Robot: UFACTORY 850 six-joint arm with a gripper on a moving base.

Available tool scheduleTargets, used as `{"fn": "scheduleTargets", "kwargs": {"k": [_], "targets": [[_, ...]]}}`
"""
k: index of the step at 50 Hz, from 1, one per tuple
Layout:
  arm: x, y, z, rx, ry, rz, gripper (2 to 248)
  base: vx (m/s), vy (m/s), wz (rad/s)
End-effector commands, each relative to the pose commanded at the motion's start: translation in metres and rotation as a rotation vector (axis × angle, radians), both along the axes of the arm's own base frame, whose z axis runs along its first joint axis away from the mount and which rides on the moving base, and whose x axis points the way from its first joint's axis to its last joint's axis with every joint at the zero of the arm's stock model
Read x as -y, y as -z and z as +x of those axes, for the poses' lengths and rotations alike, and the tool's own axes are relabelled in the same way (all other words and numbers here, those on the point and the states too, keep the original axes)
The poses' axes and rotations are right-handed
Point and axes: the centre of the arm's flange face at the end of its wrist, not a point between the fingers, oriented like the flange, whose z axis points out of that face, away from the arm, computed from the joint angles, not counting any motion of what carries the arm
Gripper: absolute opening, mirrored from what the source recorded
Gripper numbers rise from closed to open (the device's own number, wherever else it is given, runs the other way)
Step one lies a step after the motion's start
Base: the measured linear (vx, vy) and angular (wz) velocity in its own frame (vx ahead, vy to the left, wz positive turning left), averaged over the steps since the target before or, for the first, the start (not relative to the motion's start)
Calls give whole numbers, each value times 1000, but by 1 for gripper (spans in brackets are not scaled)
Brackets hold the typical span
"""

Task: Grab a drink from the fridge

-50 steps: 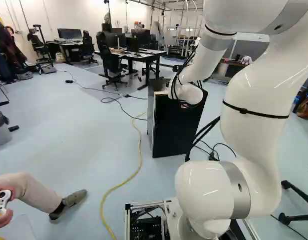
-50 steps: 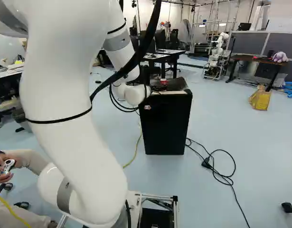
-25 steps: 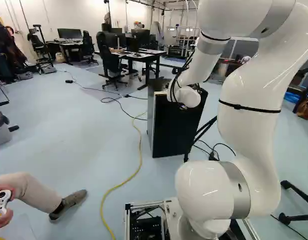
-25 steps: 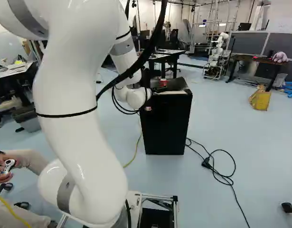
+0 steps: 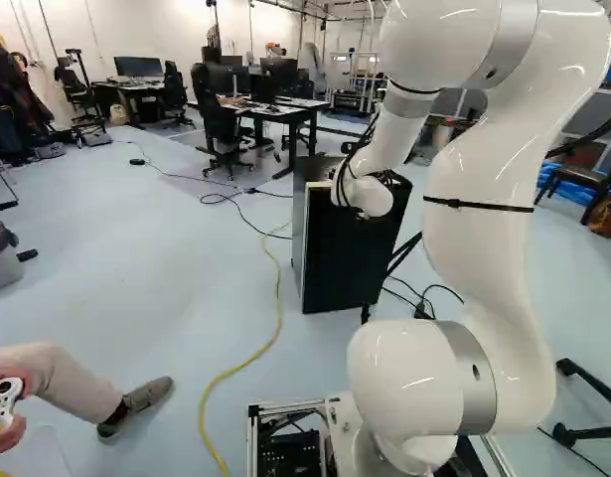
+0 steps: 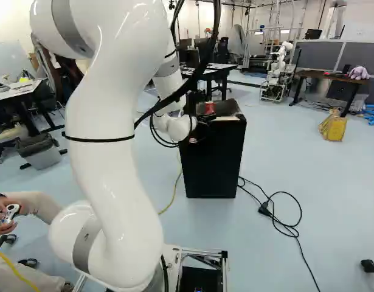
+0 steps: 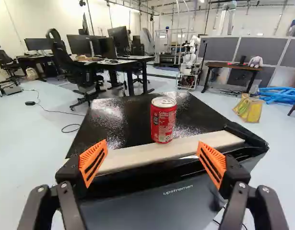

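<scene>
Just past the wrist, my gripper shows as a dark shape at the near top edge of the black fridge. A red drink can stands upright on the fridge's top, beyond the gripper. In the wrist view the gripper is open, its orange pads wide apart with nothing between them. The can stands ahead of the gap, partly on the pale strip along the top's front edge. The fridge door is closed below the fingers.
Black cables lie on the floor right of the fridge, and a yellow cable runs along its left. A desk with monitors stands behind. Another robot is farther back. A person's leg reaches in at the left.
The arm has shifted against its lowest joint: its upper links swing left in the left base view and right in the right one. The wrist has come slightly lower by the fridge top. The base stays put.
</scene>
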Motion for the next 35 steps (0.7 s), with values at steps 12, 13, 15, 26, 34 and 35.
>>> {"fn": "scheduleTargets", "kwargs": {"k": [12,13,15,26,34,35], "targets": [[8,6,16,5,10,-1,247,0,0,0],[9,6,18,6,11,-1,247,0,0,0],[10,6,20,8,12,-1,247,0,0,0],[18,9,36,19,19,-4,247,0,0,0],[22,11,48,28,22,-5,247,0,0,0],[22,11,50,29,22,-5,247,0,0,0]]}}
